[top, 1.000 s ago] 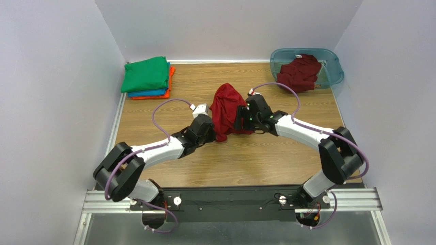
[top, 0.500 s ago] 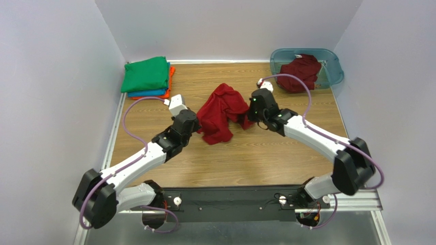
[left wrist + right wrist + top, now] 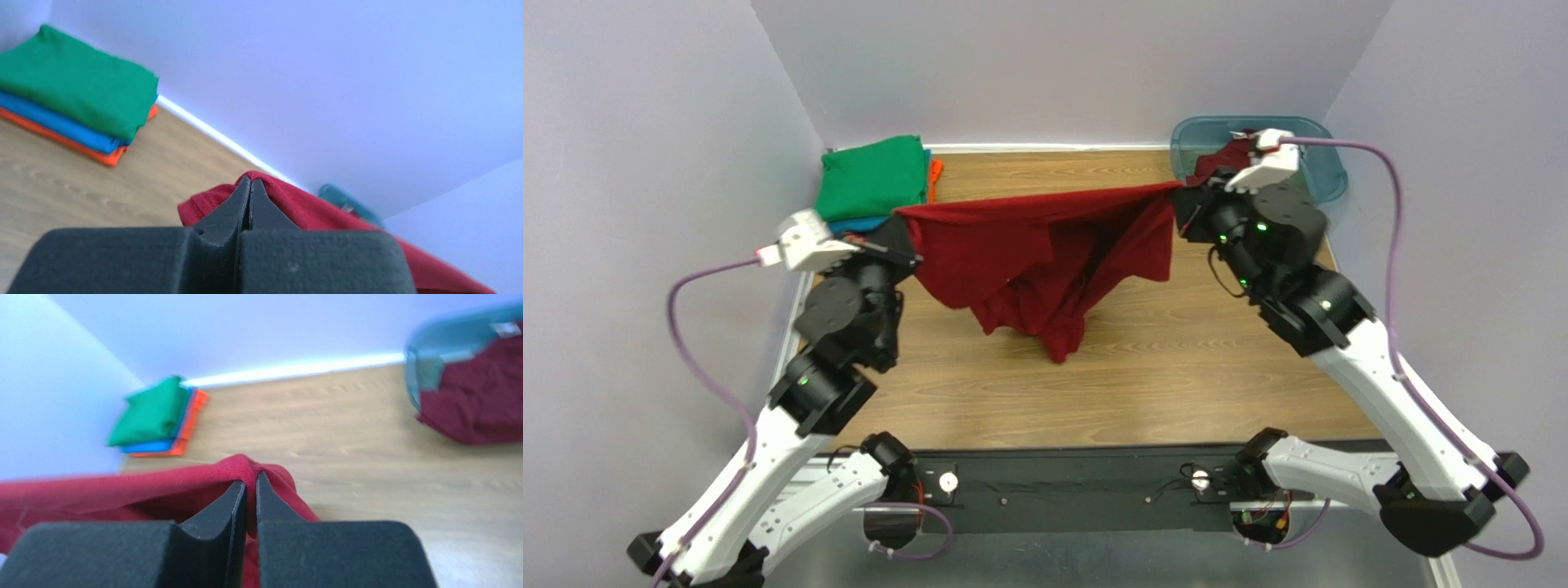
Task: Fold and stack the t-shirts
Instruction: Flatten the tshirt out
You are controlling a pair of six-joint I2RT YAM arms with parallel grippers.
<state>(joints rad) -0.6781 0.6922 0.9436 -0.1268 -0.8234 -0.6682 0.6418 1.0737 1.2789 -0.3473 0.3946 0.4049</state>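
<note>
Two claws pinch shut: my left claw [image 3: 895,235] and right claw [image 3: 1182,200] each grip the red shirt [image 3: 1038,251]. Bunched a second ago, it now stretches from ten to two o'clock above the tabletop [image 3: 1136,368], ready for laying flat.

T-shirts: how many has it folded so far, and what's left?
Done: green shirt, blue shirt and orange shirt, folded in one stack. In hand: a dark red shirt hangs stretched between the left gripper and right gripper. Left: folding it, then the second dark red shirt in the teal tub.
</note>
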